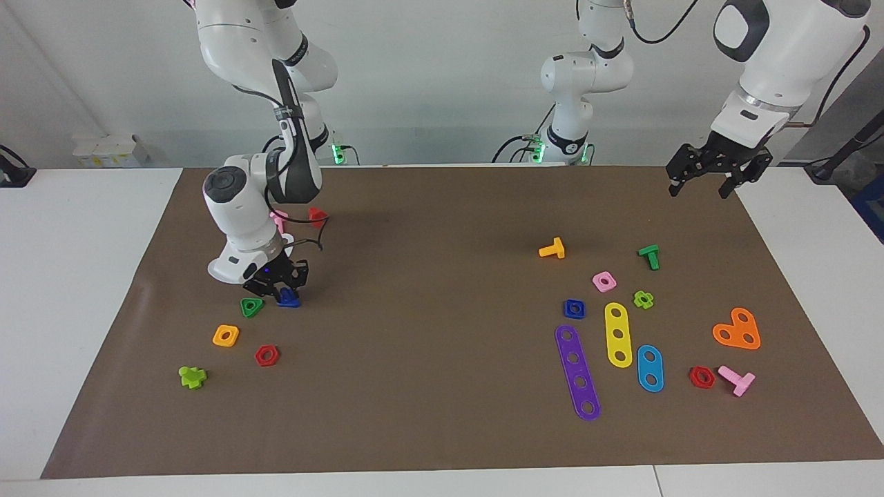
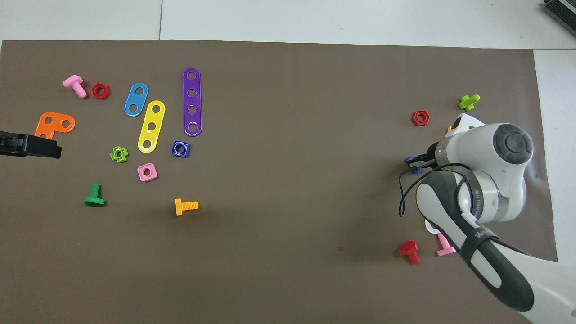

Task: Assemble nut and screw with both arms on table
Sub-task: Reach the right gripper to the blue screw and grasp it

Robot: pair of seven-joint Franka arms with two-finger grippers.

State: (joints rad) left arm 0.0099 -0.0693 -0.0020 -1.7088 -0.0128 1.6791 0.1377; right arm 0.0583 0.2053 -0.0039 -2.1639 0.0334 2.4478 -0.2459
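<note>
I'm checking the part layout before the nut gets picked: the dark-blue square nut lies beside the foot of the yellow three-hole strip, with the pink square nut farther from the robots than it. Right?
Not quite. The pink square nut lies nearer to the robots than the dark-blue square nut, not farther; in the facing view it sits higher. The nut does lie beside the yellow three-hole strip.

Right end effector (image 2: 415,164) at the screw (image 2: 412,160); nut (image 2: 180,148) apart.

The right arm bent steeply down, its right gripper (image 1: 284,293) low at the mat, fingers drawn in. The left arm waited raised, its left gripper (image 1: 715,181) open-fingered.
</note>
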